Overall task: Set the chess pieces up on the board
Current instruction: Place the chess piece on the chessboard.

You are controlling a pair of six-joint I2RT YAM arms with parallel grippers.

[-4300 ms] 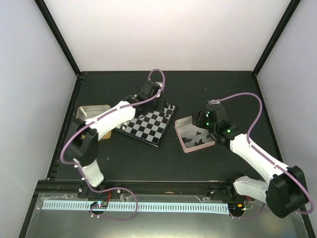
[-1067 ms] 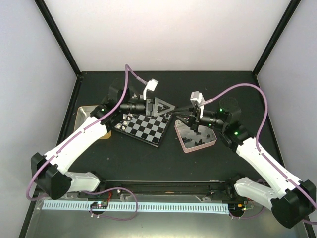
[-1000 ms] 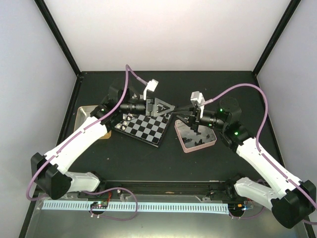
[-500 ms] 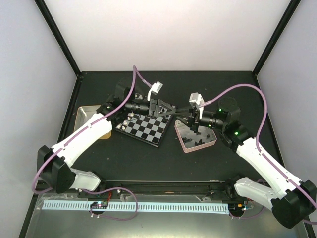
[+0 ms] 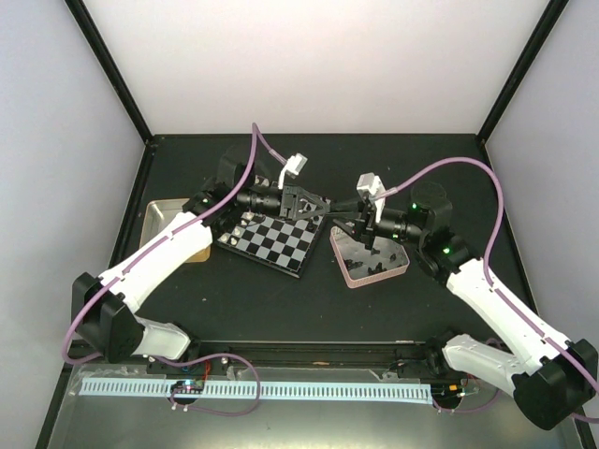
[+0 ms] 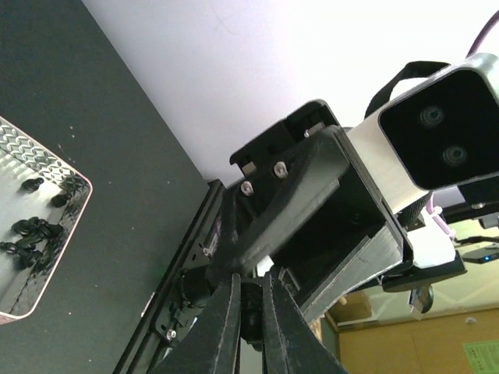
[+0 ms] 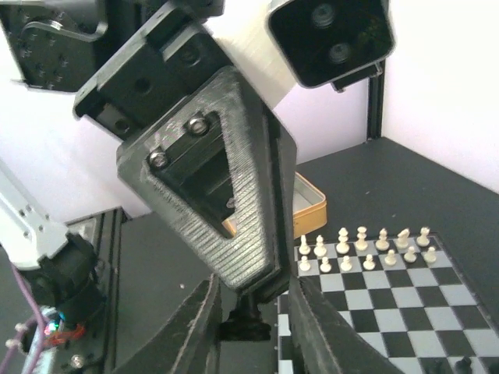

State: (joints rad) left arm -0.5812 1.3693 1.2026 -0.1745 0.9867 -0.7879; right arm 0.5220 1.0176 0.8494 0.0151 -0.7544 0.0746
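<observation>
Both arms have risen and met in mid-air, and the left gripper (image 6: 249,276) has drawn its fingers in until they stand pinched. Between the fingers of the right gripper (image 7: 253,292) sits one black chess piece (image 7: 248,321), its head apparently caught by the left fingertips coming from the opposite side. I judge this a hand-over, so that the arm nearer the board can place the piece. The right fingers stand narrowly apart beside the piece (whether they press it I cannot tell). Below the meeting fingers lies the pink-rimmed tin (image 6: 35,152), holding a loose scatter of black pieces (image 6: 35,230). Beyond the right fingers lies the board (image 7: 390,300), with cream pieces (image 7: 362,248) in two rows along its far edge. Farther off stands the gold tin (image 7: 312,204); its contents are hidden.
</observation>
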